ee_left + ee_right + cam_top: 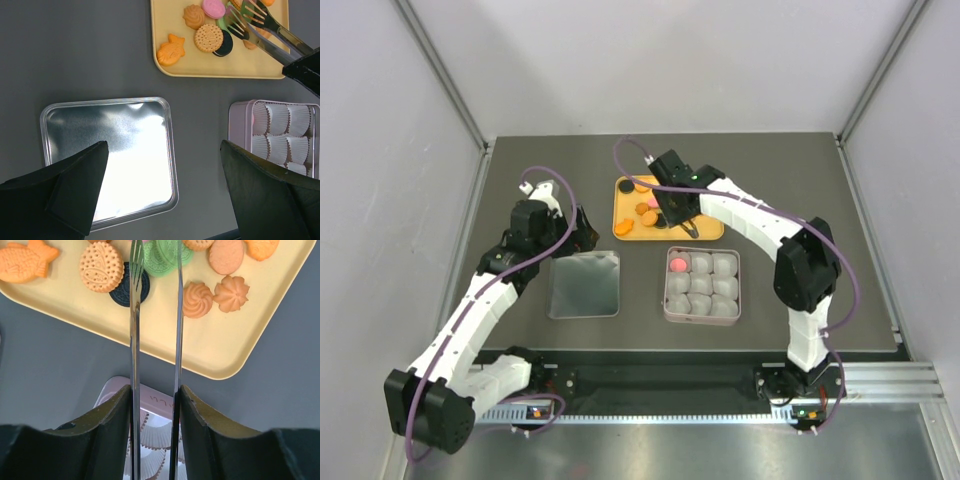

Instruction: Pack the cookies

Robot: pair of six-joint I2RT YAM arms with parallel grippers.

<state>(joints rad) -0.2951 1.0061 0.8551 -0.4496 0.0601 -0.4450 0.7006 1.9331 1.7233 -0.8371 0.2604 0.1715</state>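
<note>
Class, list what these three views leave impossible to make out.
- Top view: cookies too small to count; right arm covers part of the yellow tray.
- Left wrist view: tin cut off by the right edge and the left gripper.
- Right wrist view: whether the tongs touch the green cookie.

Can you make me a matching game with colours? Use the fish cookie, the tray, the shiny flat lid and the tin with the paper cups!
Things:
1. fish cookie
2. tray
3. flat lid
4. tin with paper cups

Colours:
A. silver
B. pink
C. orange
D. yellow

Right pairs: 1-C, 2-D, 3-A, 4-B.
</note>
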